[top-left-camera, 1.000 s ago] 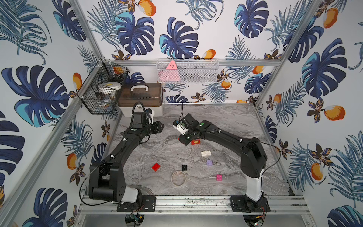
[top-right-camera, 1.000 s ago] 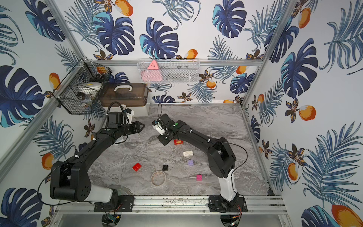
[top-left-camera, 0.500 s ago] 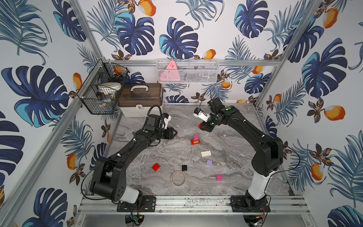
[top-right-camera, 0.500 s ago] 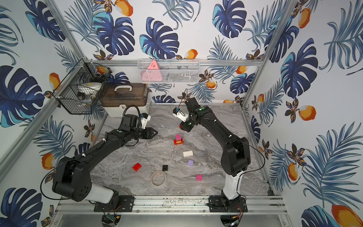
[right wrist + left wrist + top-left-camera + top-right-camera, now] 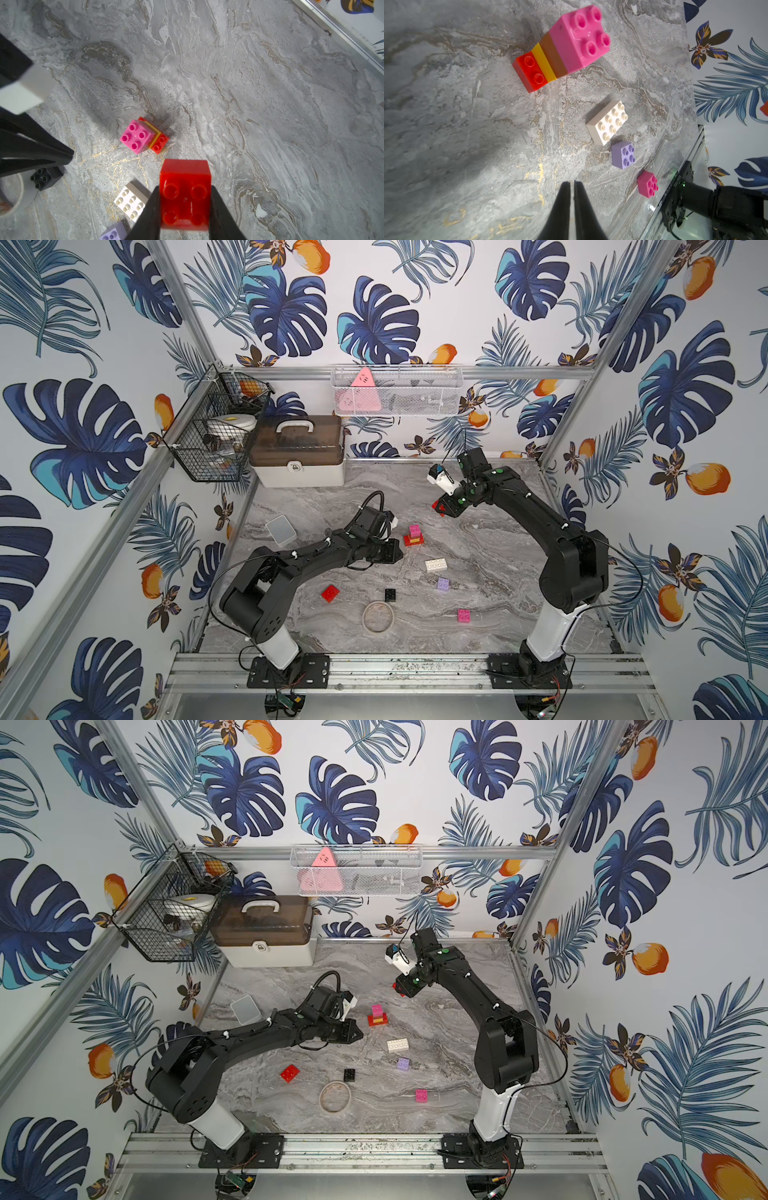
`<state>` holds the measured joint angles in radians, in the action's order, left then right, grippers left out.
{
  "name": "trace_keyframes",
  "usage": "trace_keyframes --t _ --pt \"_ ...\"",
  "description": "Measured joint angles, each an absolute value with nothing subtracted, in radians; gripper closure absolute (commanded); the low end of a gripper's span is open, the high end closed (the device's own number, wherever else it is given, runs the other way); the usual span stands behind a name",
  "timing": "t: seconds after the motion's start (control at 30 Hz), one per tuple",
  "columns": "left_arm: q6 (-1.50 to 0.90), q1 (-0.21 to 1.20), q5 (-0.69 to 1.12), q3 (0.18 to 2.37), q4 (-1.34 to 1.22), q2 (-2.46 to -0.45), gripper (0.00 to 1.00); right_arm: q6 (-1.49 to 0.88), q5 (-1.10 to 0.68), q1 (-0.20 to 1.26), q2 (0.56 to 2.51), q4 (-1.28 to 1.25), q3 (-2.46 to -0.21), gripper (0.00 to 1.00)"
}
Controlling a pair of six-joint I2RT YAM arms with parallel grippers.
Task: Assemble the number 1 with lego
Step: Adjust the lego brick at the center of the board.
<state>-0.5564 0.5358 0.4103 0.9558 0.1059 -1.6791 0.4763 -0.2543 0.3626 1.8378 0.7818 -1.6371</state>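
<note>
Carries a red brick (image 5: 185,195) clamped by its sides in the right gripper (image 5: 441,508), now pulled up to the far right of the stack (image 5: 413,535) after hovering at it a second ago. Brings the left gripper (image 5: 572,182) in just left of that stack, jaws closed to a sliver, empty. Shows the stack mid-table: pink over what may be brown or orange, yellow, red base. Leaves the 1 well along, red piece still to add.

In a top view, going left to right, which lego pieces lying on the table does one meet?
Red brick → black brick → pink-topped stack → white brick → single pink brick. Lilac brick left out: it overlaps the white one.
</note>
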Motion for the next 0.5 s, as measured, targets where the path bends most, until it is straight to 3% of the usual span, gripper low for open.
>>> trace_keyframes --t 0.17,0.5 --pt "-0.685 0.551 0.356 0.987 0.035 -1.781 0.97 0.453 -0.271 0.353 1.839 0.768 -1.622 0.84" --pt "-0.854 0.563 0.306 1.000 -0.127 -1.918 0.99 0.438 -0.282 0.345 1.839 0.753 -1.591 0.84"
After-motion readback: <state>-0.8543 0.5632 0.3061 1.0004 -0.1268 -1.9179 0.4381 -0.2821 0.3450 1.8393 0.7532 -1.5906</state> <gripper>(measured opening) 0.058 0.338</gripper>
